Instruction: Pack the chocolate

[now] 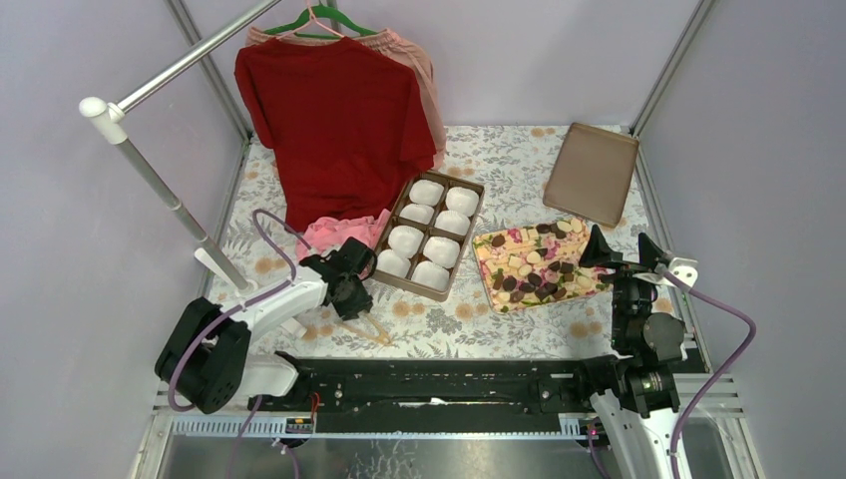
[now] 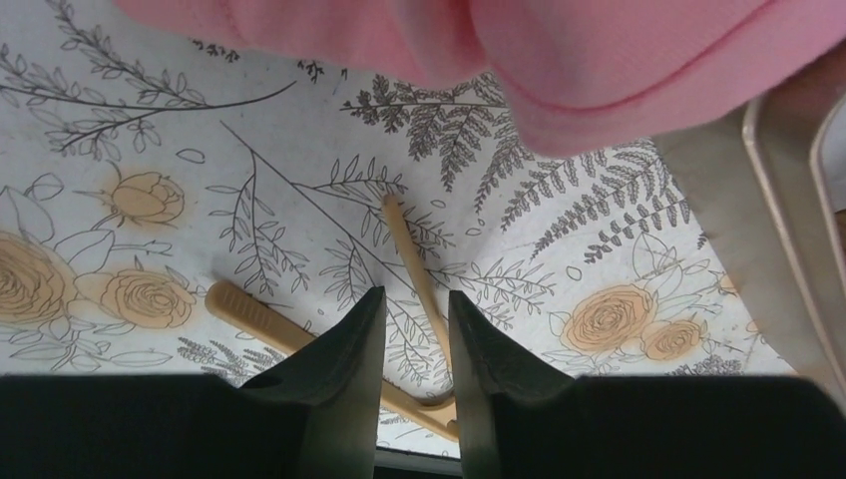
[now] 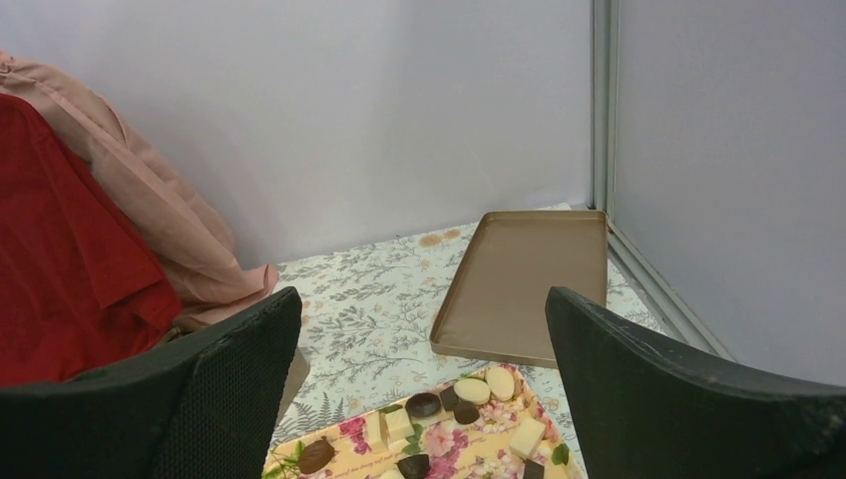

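Note:
The chocolate (image 1: 534, 269), dark brown and cream pieces, lies on a flower-patterned tray (image 1: 486, 241) at the right. It also shows in the right wrist view (image 3: 473, 391). A brown box (image 1: 414, 289) with several white paper cups (image 1: 439, 249) stands mid-table, with no chocolate seen in it. My right gripper (image 1: 621, 239) is wide open and empty, above the tray's right edge (image 3: 421, 299). My left gripper (image 1: 349, 289) hovers left of the box, its jaws a narrow gap apart (image 2: 415, 292), over tan tongs (image 2: 249, 309) lying on the cloth.
A brown lid (image 1: 592, 172) lies at the back right. A red shirt (image 1: 334, 120) hangs on a rail at the back left, with pink cloth (image 1: 344, 232) below it, close to my left gripper. The tongs (image 1: 367, 327) lie near the front.

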Action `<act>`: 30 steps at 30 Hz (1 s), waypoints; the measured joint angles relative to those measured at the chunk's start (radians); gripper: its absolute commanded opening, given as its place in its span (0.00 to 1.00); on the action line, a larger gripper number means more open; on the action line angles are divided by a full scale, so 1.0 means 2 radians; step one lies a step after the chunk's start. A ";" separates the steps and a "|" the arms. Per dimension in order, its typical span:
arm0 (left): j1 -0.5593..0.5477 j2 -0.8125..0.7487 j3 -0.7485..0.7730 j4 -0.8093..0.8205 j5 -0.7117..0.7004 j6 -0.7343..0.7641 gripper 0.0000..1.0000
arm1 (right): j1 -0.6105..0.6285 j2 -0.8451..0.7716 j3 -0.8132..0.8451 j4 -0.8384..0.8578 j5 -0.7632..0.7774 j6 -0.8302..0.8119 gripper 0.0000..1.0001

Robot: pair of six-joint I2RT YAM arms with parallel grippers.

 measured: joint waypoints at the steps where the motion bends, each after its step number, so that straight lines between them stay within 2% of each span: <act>1: -0.001 0.005 0.000 0.003 0.000 0.000 0.28 | 0.000 0.000 0.000 0.000 0.000 0.000 1.00; 9: -0.002 0.017 0.000 0.014 0.000 0.001 0.03 | 0.000 0.021 0.005 -0.012 -0.005 0.016 1.00; 11: -0.002 0.016 0.000 0.016 0.000 0.001 0.00 | 0.000 0.039 0.014 -0.026 -0.007 0.027 1.00; 21: -0.003 -0.019 0.001 -0.002 -0.017 0.026 0.00 | 0.000 0.170 0.083 -0.106 -0.028 0.107 1.00; 30: -0.004 -0.044 0.046 -0.042 -0.033 0.084 0.00 | 0.000 0.320 0.104 -0.161 -0.075 0.156 1.00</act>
